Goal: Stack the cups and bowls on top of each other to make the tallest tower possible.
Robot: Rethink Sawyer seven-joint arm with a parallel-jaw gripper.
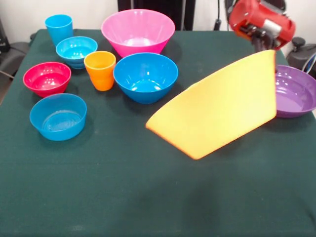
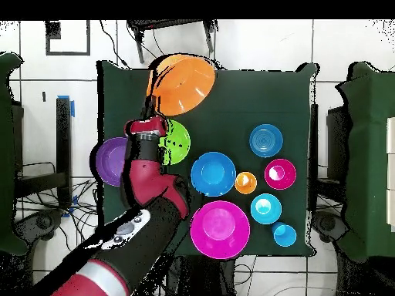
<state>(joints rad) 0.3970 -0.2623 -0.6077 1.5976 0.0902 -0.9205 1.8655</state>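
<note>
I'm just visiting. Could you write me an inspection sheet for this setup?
Surface: table under a dark green cloth.
Job's things: large orange bowl tilted steeply; purple bowl, green bowl, pink bowl, large blue bowl, red bowl, two small blue bowls, orange cup, blue cup, none stacked.
Clutter: nothing seen.
End effector: at the orange bowl's rim; grip hidden.
Cables: loose on floor.
Surroundings: white tiled floor.

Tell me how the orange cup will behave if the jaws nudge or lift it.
The orange cup is taller than wide, so a push near its rim would probably tip it. Its glossy, tapered plastic wall looks slippery. It seems rigid and probably light for its size.
</note>
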